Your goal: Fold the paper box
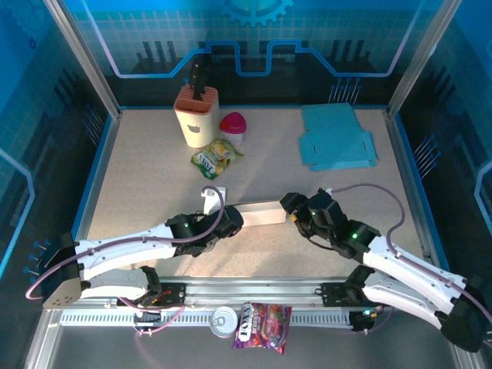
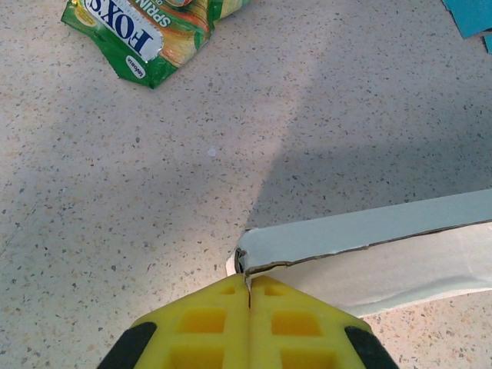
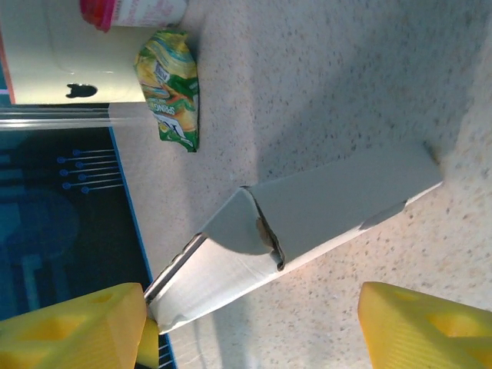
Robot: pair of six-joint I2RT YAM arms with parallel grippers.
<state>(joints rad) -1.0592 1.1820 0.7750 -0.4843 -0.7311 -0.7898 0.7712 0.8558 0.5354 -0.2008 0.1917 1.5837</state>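
Observation:
The paper box (image 1: pixel 257 213) is a long white carton held above the table by my left gripper, between both arms. My left gripper (image 1: pixel 231 219) is at the box's left end. In the left wrist view its yellow fingers (image 2: pixel 200 323) are shut on a thin edge of the box (image 2: pixel 369 238). My right gripper (image 1: pixel 296 211) is at the box's right end. In the right wrist view the right gripper (image 3: pixel 254 330) is open, and the box (image 3: pixel 338 200) lies ahead of it with its end flap folded over. The flap's lower corner reaches the left finger (image 3: pixel 69 330).
A cream holder (image 1: pixel 197 115), a pink-lidded cup (image 1: pixel 233 125) and a green snack bag (image 1: pixel 216 157) stand at the back left. Flat blue cardboard (image 1: pixel 336 137) lies at the back right. A can (image 1: pixel 224 320) and a candy packet (image 1: pixel 263 326) sit below the front rail.

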